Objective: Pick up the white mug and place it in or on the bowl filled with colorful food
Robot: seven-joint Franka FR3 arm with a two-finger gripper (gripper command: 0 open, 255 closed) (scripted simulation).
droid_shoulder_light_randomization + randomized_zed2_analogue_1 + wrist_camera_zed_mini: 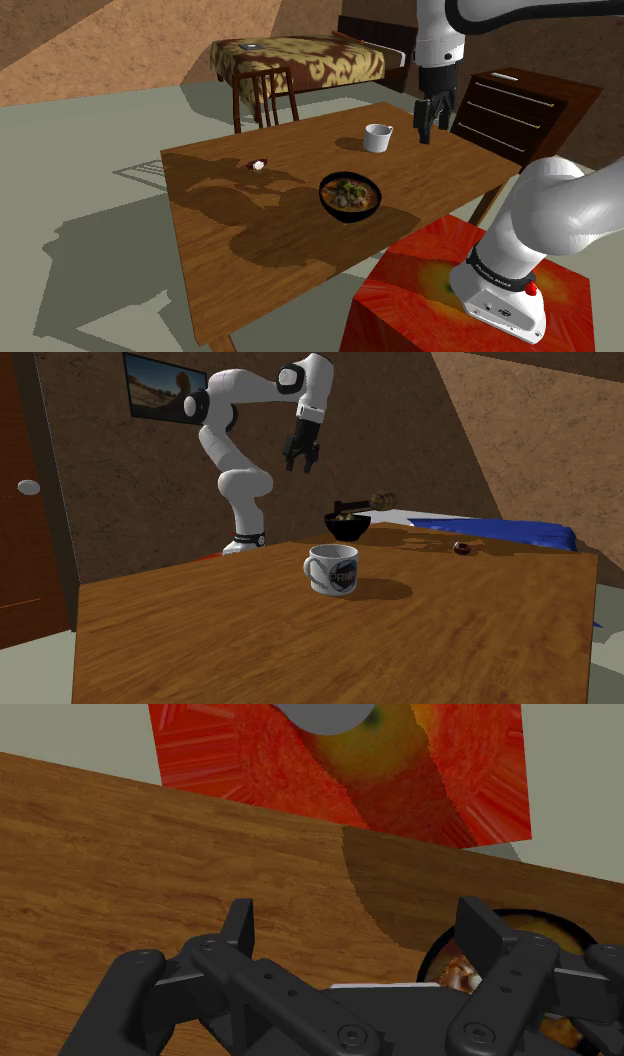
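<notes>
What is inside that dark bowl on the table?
The dark bowl holds a heap of brown, green and orange food; the bowl's bottom beneath the heap is covered.

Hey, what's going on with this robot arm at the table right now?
The white arm's black gripper hangs open in the air over the wooden table, near the white mug but not touching it. The mug stands upright on the table, apart from the dark bowl of food. Nothing is held, so the mug is not yet picked up.
</notes>
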